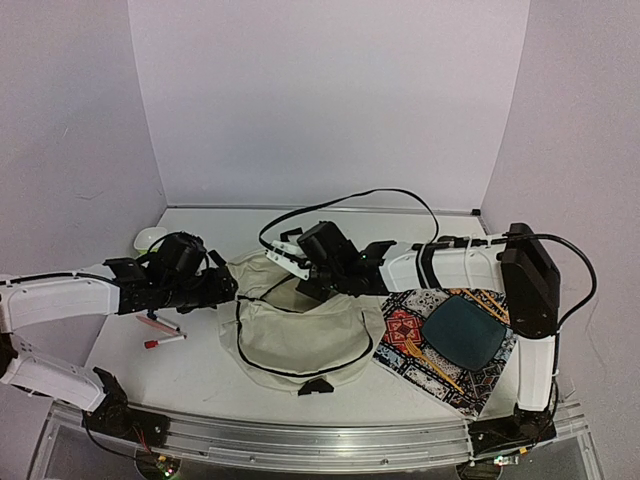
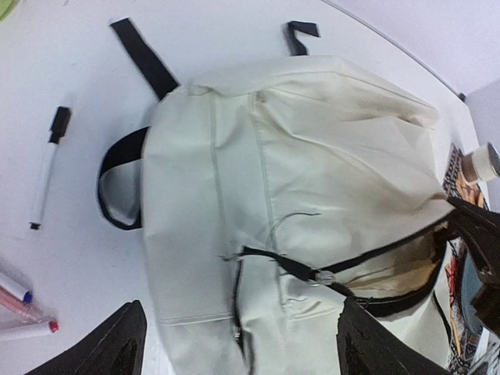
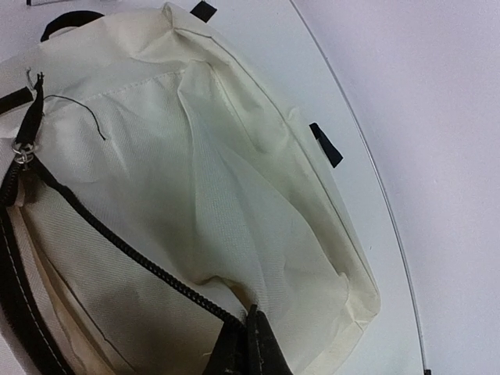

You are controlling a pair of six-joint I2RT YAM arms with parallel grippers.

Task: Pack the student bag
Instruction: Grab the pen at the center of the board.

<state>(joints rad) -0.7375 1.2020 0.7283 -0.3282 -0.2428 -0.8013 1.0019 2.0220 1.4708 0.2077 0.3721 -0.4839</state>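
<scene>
Bag (image 1: pixel 300 335) of cream cloth with black straps lies flat in the middle of the table (image 1: pixel 200 380), its zipped mouth turned to the far side and partly open. The right gripper (image 3: pixel 248 332) is clenched on the cloth lip just beside the zipper (image 3: pixel 141 254), pulling that edge up so the mouth gapes. The left gripper (image 2: pixel 241 308) hangs over the bag's body, fingers spread wide, grasping nothing.

The step looks like getting the mouth open wide enough to load. The right gripper should hold its pinch firmly and lift gently, since soft cloth slips or sags shut if jerked. The left gripper would do best to take the opposite lip near the zipper, not the loose strap, so the opening is stretched from both sides. Only after that does fetching the marker (image 2: pixel 47 172) lying on the table to the left make sense.

From above, the right arm covers part of the mouth, so how far the zipper runs open cannot be told. The right wrist view shows only pale lining, and whether anything is already inside stays hidden. The pens (image 2: pixel 23 312) at the left wrist view's lower corner are cut off. A round thing at that view's right edge is too partial to name. On the placemat (image 1: pixel 420 350) to the right lies a dark pad (image 1: pixel 462 335), its kind unclear
</scene>
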